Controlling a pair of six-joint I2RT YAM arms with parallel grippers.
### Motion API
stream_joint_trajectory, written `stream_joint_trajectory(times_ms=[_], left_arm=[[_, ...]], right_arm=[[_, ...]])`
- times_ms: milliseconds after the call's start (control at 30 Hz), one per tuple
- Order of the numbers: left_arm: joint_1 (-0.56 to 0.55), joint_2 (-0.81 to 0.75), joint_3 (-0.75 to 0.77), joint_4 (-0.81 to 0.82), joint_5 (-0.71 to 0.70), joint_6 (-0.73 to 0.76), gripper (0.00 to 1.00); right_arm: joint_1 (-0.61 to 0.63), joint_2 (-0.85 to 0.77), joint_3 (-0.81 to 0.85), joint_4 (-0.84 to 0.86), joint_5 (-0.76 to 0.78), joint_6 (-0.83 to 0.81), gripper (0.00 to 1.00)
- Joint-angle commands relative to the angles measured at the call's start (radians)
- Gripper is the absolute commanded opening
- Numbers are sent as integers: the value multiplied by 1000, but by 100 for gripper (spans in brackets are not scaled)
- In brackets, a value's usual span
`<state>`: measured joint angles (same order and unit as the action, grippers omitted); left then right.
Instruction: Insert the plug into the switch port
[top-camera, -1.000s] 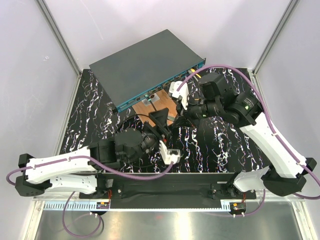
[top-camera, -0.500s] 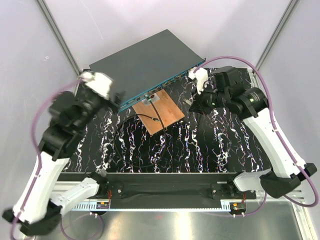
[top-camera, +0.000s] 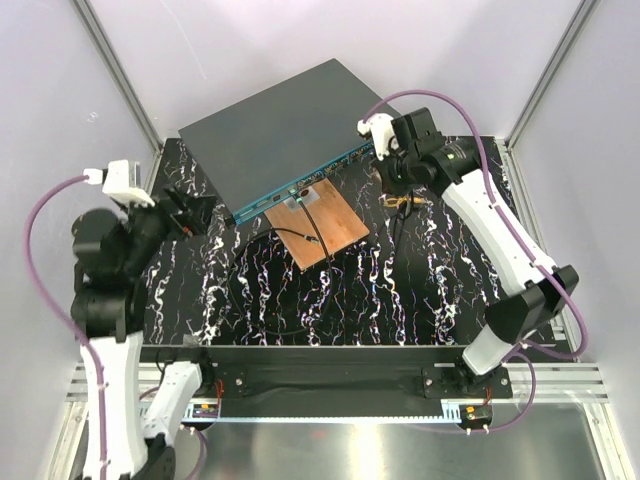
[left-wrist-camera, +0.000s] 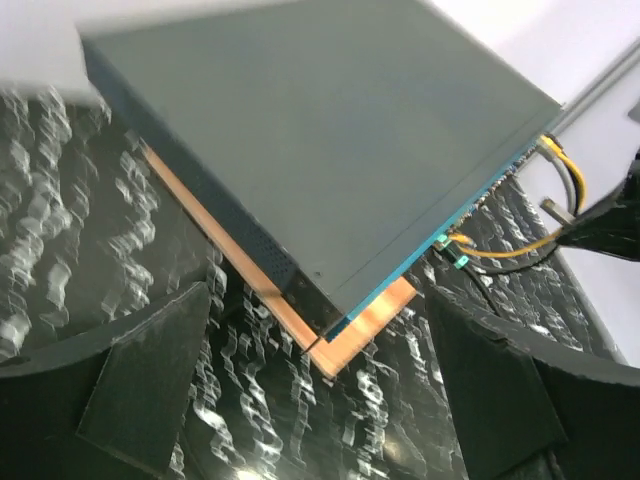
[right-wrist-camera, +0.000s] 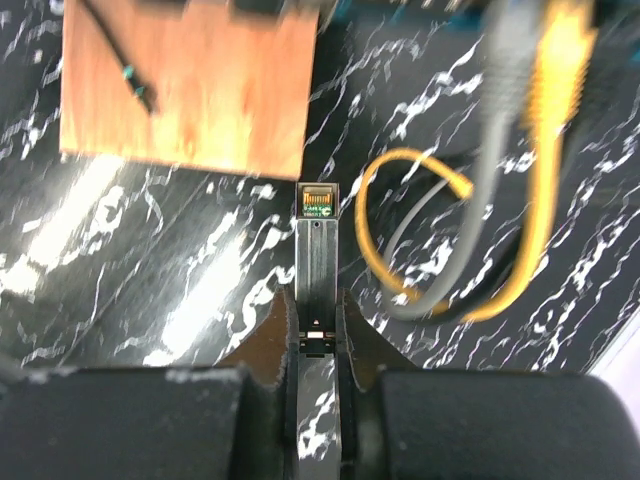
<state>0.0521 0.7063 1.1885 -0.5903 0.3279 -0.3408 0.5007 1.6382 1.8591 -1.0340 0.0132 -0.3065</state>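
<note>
The switch (top-camera: 285, 125) is a large dark grey box at the back with a narrow teal front face (top-camera: 320, 180); it also shows in the left wrist view (left-wrist-camera: 330, 150). My right gripper (top-camera: 397, 188) hovers just in front of the right end of that face. In the right wrist view it (right-wrist-camera: 318, 330) is shut on the plug (right-wrist-camera: 318, 250), a long dark metal module that points forward over the mat. My left gripper (top-camera: 190, 212) is raised at the left, open and empty (left-wrist-camera: 320, 400), facing the switch's left corner.
A copper-brown board (top-camera: 325, 225) lies against the switch's front, with a thin black wire (top-camera: 300, 235) across it. Yellow (right-wrist-camera: 545, 150) and grey (right-wrist-camera: 500, 100) cables hang from the switch's right ports and loop on the black marbled mat (top-camera: 420, 280). White walls enclose the table.
My left arm swung from the table's centre up to the left side and turned toward the switch. My right gripper moved back and down with the plug toward the switch's right end.
</note>
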Motion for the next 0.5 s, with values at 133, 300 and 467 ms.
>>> stream_joint_trajectory(times_ms=[133,300,467], left_arm=[[167,142,-70,127,342,-248,96],[167,159,-86,175,315,-262,99],[169,170,-108,208,283,-294,99]], right_arm=[[-8,58,106,81,13,15,0],[-8,81,101,100,16,46,0],[-8,95,121,114,31,58,0]])
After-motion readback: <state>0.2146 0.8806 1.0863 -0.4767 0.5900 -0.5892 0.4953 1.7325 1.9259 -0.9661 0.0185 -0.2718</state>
